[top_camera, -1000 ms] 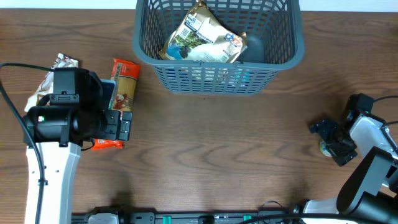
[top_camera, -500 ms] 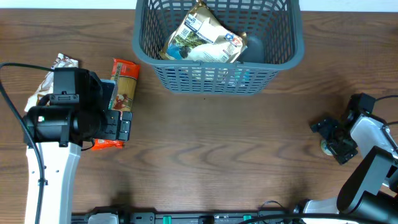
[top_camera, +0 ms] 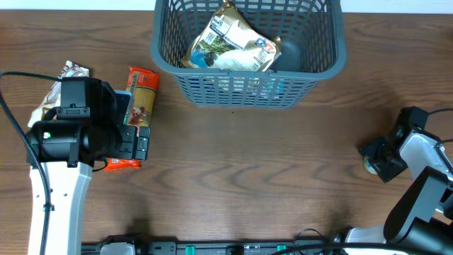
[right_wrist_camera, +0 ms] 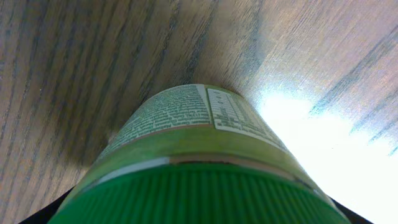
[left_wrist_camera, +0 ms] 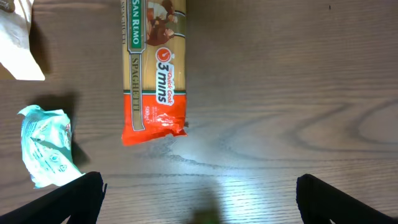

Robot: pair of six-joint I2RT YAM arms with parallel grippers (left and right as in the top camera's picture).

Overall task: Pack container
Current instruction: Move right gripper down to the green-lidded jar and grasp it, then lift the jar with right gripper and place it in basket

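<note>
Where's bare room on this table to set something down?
Bare tabletop spans the middle, between the grey-blue lattice plastic basket, orange spaghetti packet and right pincer on a green-lidded jar. Crowded: left edge, packets around the left arm.

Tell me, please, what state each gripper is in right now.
Left gripper: open, holding nothing.
Right gripper: closed on the green-lidded jar.

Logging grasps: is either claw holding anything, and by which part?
The right claw grips the jar by its body, one finger on each side. The left claw is open over the table and holds nothing; the spaghetti lies free.
</note>
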